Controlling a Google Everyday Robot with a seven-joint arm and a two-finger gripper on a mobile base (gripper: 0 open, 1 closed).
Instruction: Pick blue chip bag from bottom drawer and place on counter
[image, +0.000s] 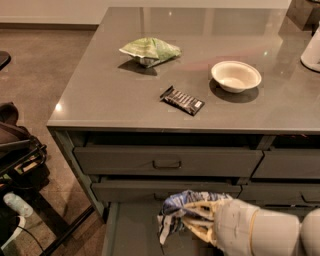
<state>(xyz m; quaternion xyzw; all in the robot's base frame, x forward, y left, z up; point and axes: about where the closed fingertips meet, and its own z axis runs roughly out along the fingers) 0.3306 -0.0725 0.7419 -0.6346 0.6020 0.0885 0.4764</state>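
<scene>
1. Over the bottom drawer (131, 234): gripper (189, 223), fingers clamped on the blue chip bag (181, 204).
2. Grasp judged done; lifting was under way, setting the bag on the counter (115, 97) was yet to do.

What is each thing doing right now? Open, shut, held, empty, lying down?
gripper: low over the bottom drawer, shut on the blue chip bag.
blue chip bag: crumpled, held in the gripper, not yet on the counter.
bottom drawer: pulled open.
top drawer: shut.
middle drawer: shut.
bowl: upright, empty, on the counter.
green bag: lying crumpled on the counter.
black bar wrapper: lying flat on the counter.
</scene>
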